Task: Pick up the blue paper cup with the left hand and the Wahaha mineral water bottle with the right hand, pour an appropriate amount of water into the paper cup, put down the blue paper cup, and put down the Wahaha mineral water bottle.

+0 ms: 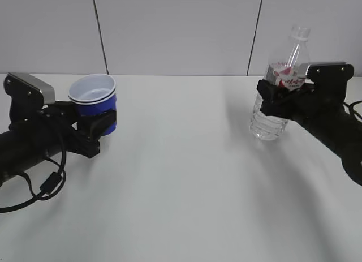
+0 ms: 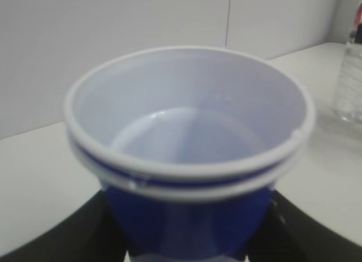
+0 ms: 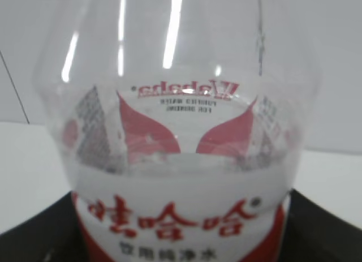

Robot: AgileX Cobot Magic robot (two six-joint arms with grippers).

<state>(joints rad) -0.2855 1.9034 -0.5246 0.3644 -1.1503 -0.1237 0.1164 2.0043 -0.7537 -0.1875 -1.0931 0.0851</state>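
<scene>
Currently left gripper (image 1: 97,128) clamps the blue paper cup (image 1: 94,98), right gripper (image 1: 281,96) clamps the Wahaha mineral water bottle (image 1: 277,89) — both raised, well apart. Risk: capless bottle tipped too fast — water overshoots the cup.

Blue paper cup (image 1: 95,101), white inside, doubled white rim, upright at the left, raised above the table, mouth tipped slightly toward the camera. Clear ribbed water bottle (image 1: 278,98), red-and-white label, capless, upright at the right, well apart from the cup. Water (image 1: 267,125) visible in the lower part.
</scene>
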